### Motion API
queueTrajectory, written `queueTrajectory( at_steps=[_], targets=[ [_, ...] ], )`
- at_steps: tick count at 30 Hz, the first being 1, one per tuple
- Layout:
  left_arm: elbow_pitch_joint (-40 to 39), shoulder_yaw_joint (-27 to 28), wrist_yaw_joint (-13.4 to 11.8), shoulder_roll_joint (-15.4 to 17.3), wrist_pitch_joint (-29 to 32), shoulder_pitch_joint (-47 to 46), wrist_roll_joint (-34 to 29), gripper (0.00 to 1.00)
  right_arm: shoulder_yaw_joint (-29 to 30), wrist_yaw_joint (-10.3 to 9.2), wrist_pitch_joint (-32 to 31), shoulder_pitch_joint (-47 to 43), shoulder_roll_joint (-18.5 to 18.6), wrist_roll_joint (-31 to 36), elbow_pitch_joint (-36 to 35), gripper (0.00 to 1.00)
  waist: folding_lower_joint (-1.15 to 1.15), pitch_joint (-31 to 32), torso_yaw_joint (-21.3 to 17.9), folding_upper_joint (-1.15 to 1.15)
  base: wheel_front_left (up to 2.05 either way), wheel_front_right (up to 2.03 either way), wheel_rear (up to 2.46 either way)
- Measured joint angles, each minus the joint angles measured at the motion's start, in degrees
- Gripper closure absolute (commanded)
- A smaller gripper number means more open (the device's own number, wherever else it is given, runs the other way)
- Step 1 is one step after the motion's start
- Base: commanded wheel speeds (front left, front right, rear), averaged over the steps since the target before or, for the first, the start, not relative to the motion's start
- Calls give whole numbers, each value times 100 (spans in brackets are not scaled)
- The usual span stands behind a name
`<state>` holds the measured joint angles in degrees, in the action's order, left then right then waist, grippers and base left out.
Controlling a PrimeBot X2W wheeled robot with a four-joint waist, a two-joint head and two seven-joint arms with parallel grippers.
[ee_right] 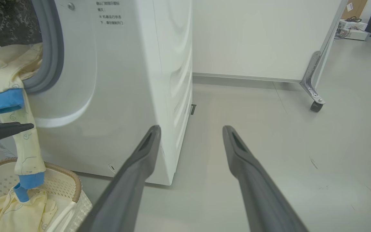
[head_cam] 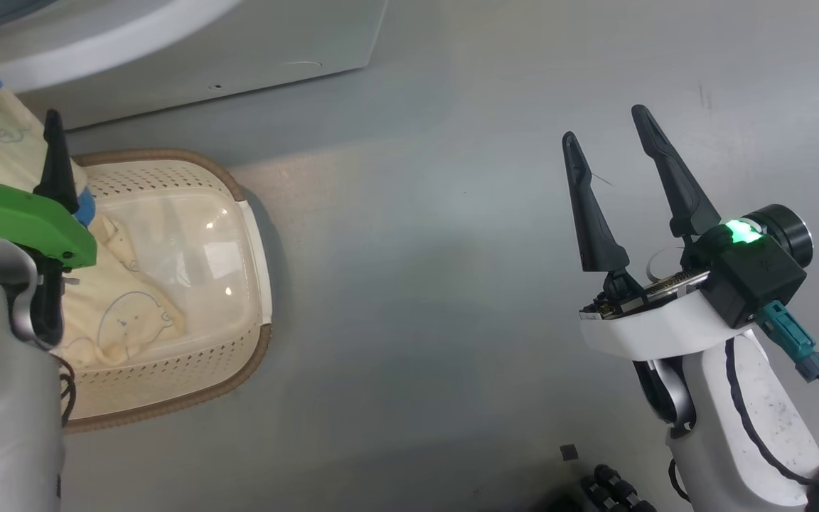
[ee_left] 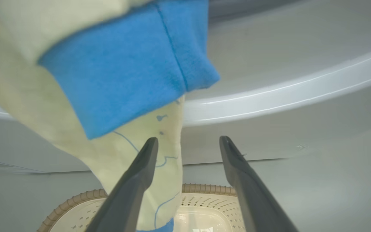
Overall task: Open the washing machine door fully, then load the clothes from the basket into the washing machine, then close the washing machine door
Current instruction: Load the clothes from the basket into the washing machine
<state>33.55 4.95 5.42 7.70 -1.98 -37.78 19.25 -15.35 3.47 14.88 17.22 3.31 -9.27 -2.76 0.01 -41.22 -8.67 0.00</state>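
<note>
**Both sets of fingers wide open, one piece draped out of the washer**

Closest to the head camera, the left fingers (head_cam: 54, 160) and right fingers (head_cam: 592, 213) are both spread apart with nothing between them, so no grip on anything. The right pair hangs over bare grey floor (head_cam: 416, 284), well apart from the laundry.

The left pair is over the left end of the basket (head_cam: 259, 348), which sits on the floor right in front of the washing machine (ee_right: 124, 80). As for the clothes (ee_right: 27, 145), one pale yellow piece lies crumpled in the basket. Another is draped over the grey gasket (ee_right: 55, 54) at the drum mouth. Its long leg dangles down the white front, and the lower blue cuff reaches into the basket.

In the left wrist view that dangling leg hangs just beside one finger and partly behind it — I can't tell if they actually touch. An upper blue cuff hangs close to the lens there.

The dark speckled drum (ee_right: 8, 19) shows through the mouth in the right wrist view. Farther back, past the washer's side, there's a white wall panel (ee_right: 253, 38) on a caster (ee_right: 316, 105).
</note>
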Motion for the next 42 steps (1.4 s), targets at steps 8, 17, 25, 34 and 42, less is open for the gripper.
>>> queueTrajectory(
  at_steps=[8, 17, 25, 34, 42],
  targets=[
    [482, 196, -212, 277, 77, -350, -31, 0, -67, -3, 0, 124, -5, -115, 5, 0, 0, -216, -239, 0, 0, 0, 0],
    [918, 264, -410, 376, 76, -670, -63, 67, -121, -67, 0, 129, -10, -285, 5, 0, 0, -305, -369, 0, 0, 0, 0],
    [1138, 211, -411, 357, -234, -720, -101, 100, -99, -164, 0, 198, -11, -285, 8, 0, 0, -288, -317, 0, 0, 0, 0],
    [1225, 118, -307, 77, -829, -613, -119, 100, -10, -210, 0, 220, -11, -272, 59, 0, 0, -183, -100, 0, 0, 0, 0],
    [1162, 51, -200, 43, -1122, -170, -130, 100, 52, -211, 0, 188, -9, -202, 144, 0, 0, 20, 112, 0, 0, 0, 0]
  ],
)
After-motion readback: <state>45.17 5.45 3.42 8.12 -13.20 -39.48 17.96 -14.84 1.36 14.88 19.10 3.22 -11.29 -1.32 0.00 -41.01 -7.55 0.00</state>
